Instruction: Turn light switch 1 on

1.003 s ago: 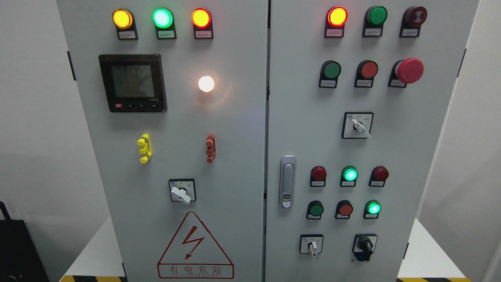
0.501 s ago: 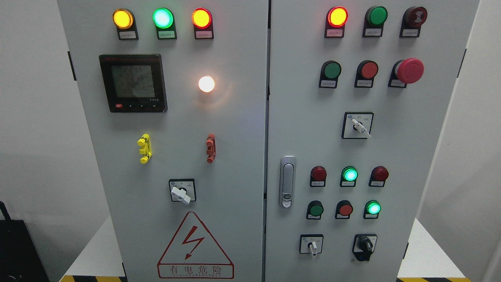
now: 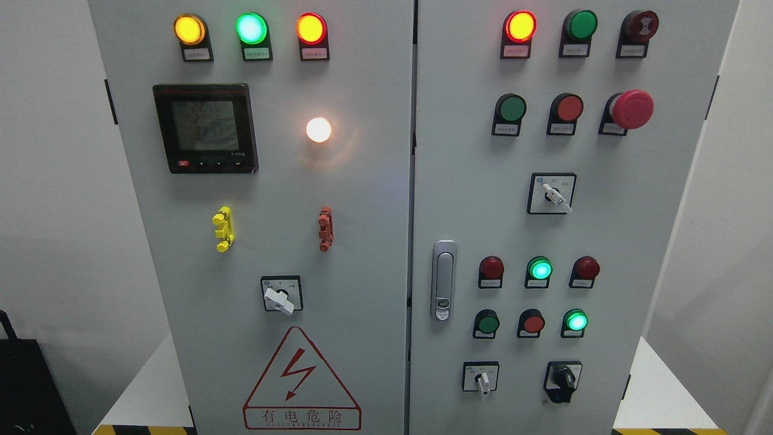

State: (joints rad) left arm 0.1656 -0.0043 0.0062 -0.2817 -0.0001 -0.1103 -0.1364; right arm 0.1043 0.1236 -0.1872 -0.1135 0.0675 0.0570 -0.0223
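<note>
A grey electrical cabinet [image 3: 362,241] with two doors fills the head view. On the left door a white rotary switch [image 3: 279,298] points down to the right, below a lit white lamp [image 3: 318,129]. The right door carries a white selector [image 3: 555,196] turned down-right, a small white selector [image 3: 482,381] pointing down and a black knob [image 3: 564,378]. Green, red and amber lamps and push buttons sit in rows; a green lamp [image 3: 539,269] and another green one [image 3: 576,321] are lit. Neither of my hands shows.
A red mushroom stop button [image 3: 631,109] juts from the upper right. A metal door handle [image 3: 443,280] sits by the centre seam. A digital meter [image 3: 205,128], yellow clip [image 3: 223,229] and red clip [image 3: 325,228] are on the left door. A black object [image 3: 24,386] stands lower left.
Only the digits on the meter's screen flicker; nothing else has moved.
</note>
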